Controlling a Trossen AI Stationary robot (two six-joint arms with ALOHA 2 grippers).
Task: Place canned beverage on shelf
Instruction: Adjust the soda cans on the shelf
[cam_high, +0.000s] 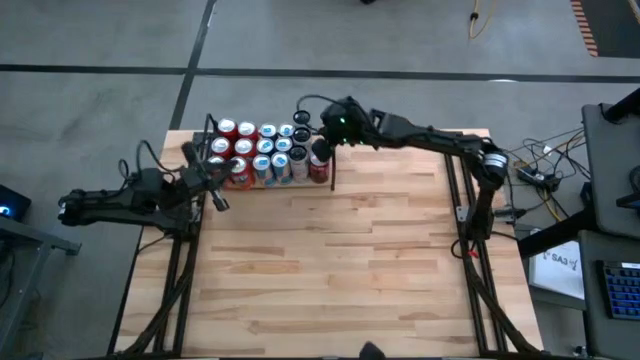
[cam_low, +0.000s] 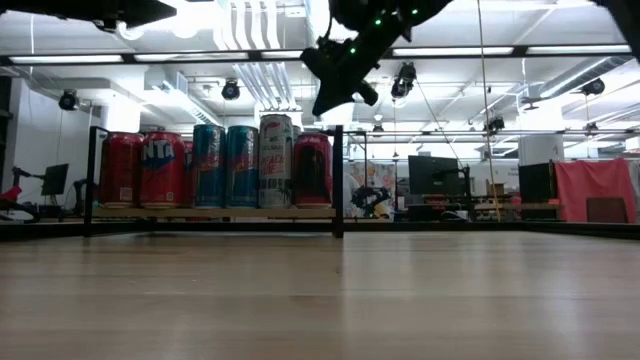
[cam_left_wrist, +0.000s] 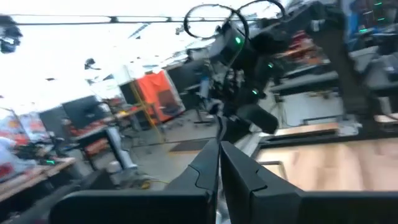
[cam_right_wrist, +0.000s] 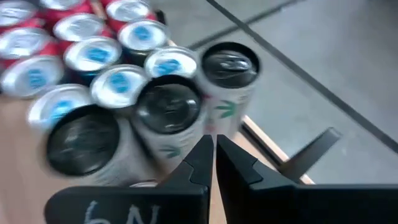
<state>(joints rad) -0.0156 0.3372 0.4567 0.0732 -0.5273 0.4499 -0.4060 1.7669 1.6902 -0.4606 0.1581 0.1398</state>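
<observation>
The table (cam_high: 330, 270) is a wide wooden top, and at its far left stands the shelf (cam_low: 215, 213), a narrow black-framed bay with a plank floor, already packed with cans (cam_high: 262, 152) standing upright in rows of red, blue and white. The right arm reaches across from the right side to the shelf's right end, and the right gripper (cam_right_wrist: 214, 155) hangs above the cans there with its fingers pressed together and nothing between them. Directly below and just ahead of it in the right wrist view stand two dark-topped white cans (cam_right_wrist: 168, 106), upright, so their long axis runs straight up toward the gripper. In the low view that gripper (cam_low: 335, 95) sits above the frame's right post, clear of the can tops. The left arm waits at the table's left edge, the left gripper (cam_high: 215, 195) near the shelf's left end, also closed and empty. The right arm is much the better placed for that right end; no loose can shows on the open table, so the shelf looks about full.
</observation>
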